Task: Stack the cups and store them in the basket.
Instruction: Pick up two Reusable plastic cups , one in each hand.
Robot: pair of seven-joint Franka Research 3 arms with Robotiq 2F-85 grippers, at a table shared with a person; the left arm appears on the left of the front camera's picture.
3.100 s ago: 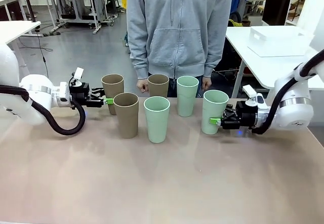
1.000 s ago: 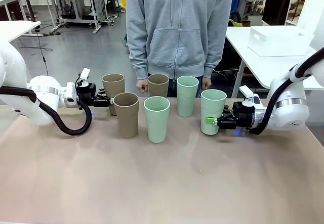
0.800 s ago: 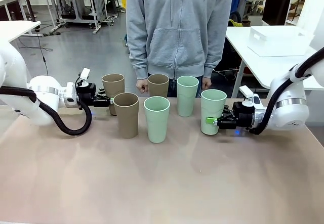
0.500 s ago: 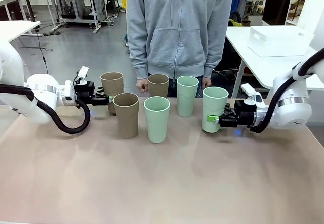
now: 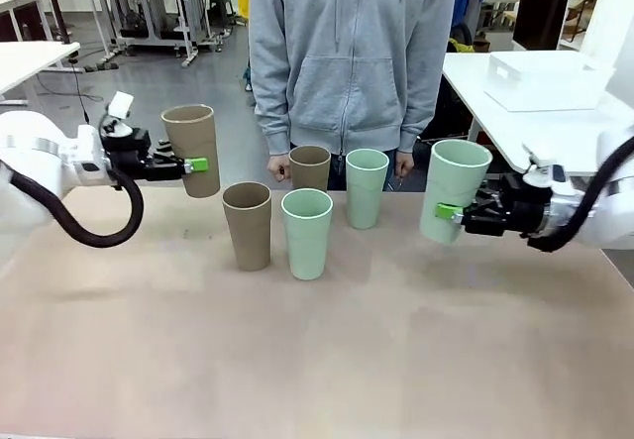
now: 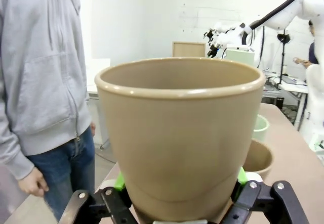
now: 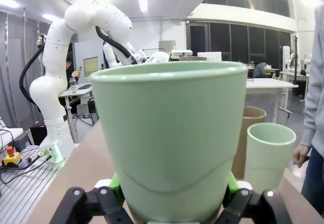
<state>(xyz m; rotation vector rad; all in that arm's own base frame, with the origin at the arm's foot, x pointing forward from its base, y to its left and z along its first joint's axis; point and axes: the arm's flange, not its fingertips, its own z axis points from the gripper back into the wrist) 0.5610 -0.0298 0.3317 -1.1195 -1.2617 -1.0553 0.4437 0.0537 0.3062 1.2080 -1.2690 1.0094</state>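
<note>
Two grips, tan cup [image 5: 192,147] pinched by left hand [image 5: 197,165] at nine o'clock, mint cup [image 5: 454,186] by right hand [image 5: 447,211] at three, gap above counter [image 5: 317,360] seen frontally.

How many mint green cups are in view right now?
3 green cups: one held above the table in the right gripper; one standing near the middle beside a brown cup; one farther back, near the person. None seems hidden.

Three tan-brown cups [image 5: 247,224], three mint green cups [image 5: 307,233], one white basket [image 5: 545,80], several people [image 5: 347,62]
</note>
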